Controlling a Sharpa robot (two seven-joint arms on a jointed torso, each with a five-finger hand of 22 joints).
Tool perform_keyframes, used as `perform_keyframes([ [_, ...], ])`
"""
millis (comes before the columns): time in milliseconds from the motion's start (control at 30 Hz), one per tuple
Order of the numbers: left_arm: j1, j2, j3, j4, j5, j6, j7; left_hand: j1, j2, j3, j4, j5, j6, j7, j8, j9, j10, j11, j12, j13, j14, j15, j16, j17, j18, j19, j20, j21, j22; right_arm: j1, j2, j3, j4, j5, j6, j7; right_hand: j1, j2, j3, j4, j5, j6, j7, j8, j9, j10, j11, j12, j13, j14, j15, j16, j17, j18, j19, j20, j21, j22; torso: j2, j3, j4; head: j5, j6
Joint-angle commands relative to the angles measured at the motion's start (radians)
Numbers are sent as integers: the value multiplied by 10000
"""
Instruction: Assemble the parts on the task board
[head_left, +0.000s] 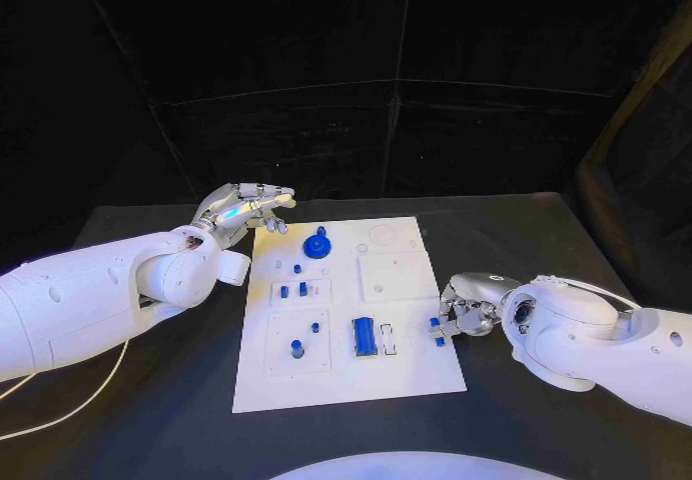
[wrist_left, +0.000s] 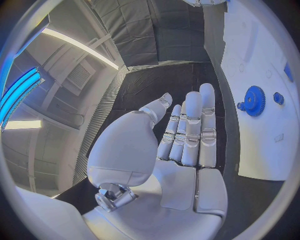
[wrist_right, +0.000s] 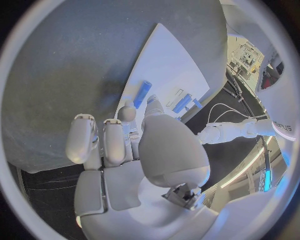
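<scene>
Right robot hand (head_left: 464, 312) at right edge of flat white rectangular task board (head_left: 411, 375), pinching small blue peg-like part (head_left: 436, 331) betw. thumb and a finger, part held just over board's right margin. Left robot hand (head_left: 245, 208) off far-left corner of board, fingers straight and side by side, holding nothing, raised above black worktop (head_left: 144, 420). Round blue gear-shaped part (head_left: 317, 242) seated at far side of board, long blue bar part (head_left: 365, 336) lying near-centre. Risks: thin pinch, so peg prob. tilts or slips on approach; misaligned w/ socket, likely jams or skids off edge; unbraced board could shift under push.
</scene>
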Motion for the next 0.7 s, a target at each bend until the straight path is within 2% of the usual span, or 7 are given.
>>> perform_keyframes([
  [33, 6, 11, 8, -6, 21, 127, 24, 29, 34, -57, -22, 28, -45, 1, 42, 2, -77, 5, 59, 15, -79, 4, 25, -10, 138, 39, 41, -32, -9, -6, 56, -1, -16, -308, 635, -276, 35, 26, -28, -32, 47, 57, -22, 36, 8, -38, -64, -66, -11, 352, -72, -68, -17, -51, -50, -24, -35, -12, -1, 3, 7, -15, -19],
  [267, 1, 2, 8, -8, 21, 132, 19, 29, 34, -57, -22, 28, -45, 1, 42, 2, -77, 5, 59, 15, -79, 4, 25, -10, 138, 39, 41, -32, -9, -52, 224, -3, -74, -602, 933, -427, 307, 39, -13, -166, 86, 65, -31, 67, 74, -63, -76, -133, -38, 347, -86, -101, -29, -45, -73, -40, -62, -44, 3, -9, 2, -9, -39],
  [433, -1, 0, 8, -6, 21, 137, 15, 29, 34, -57, -22, 28, -45, 1, 42, 2, -77, 5, 59, 15, -79, 4, 25, -10, 138, 39, 41, -32, -9, -97, 371, -3, -108, -941, 1002, -503, 989, 221, 172, -535, 162, 31, -32, 82, 160, -85, -95, -228, -69, 350, -106, -132, -24, -44, -80, -62, -82, -57, -5, -9, 1, -5, -43],
  [567, -2, -5, 8, -1, 21, 138, 14, 29, 34, -57, -22, 28, -45, 1, 42, 2, -77, 5, 59, 15, -79, 4, 25, -10, 138, 39, 41, -32, -9, -120, 493, -4, -140, -1259, 1165, -592, 1184, 309, 220, -652, 106, 1, -24, 70, 190, -97, -91, -281, -92, 350, -104, -151, -27, -42, -87, -64, -95, -69, -13, -15, 10, -8, -46],
  [633, -2, -9, 8, 3, 21, 137, 13, 29, 34, -57, -22, 28, -45, 1, 42, 2, -77, 5, 59, 15, -79, 4, 25, -10, 138, 39, 41, -32, -9, -131, 566, -4, -159, -1423, 1279, -637, 1388, 382, 296, -777, 7, -19, -23, 59, 209, -110, -95, -324, -110, 350, -109, -161, -25, -40, -92, -68, -104, -78, -10, -14, 13, -8, -45],
  [700, -3, -13, 8, 6, 21, 137, 13, 29, 34, -57, -22, 28, -45, 1, 42, 2, -77, 5, 59, 15, -79, 4, 25, -10, 138, 39, 41, -32, -9, -144, 620, -5, -168, -1518, 1358, -662, 1639, 483, 431, -930, -333, -29, -25, 48, 230, -122, -100, -372, -129, 350, -117, -175, -24, -39, -94, -75, -112, -82, -12, -15, 15, -6, -43],
])
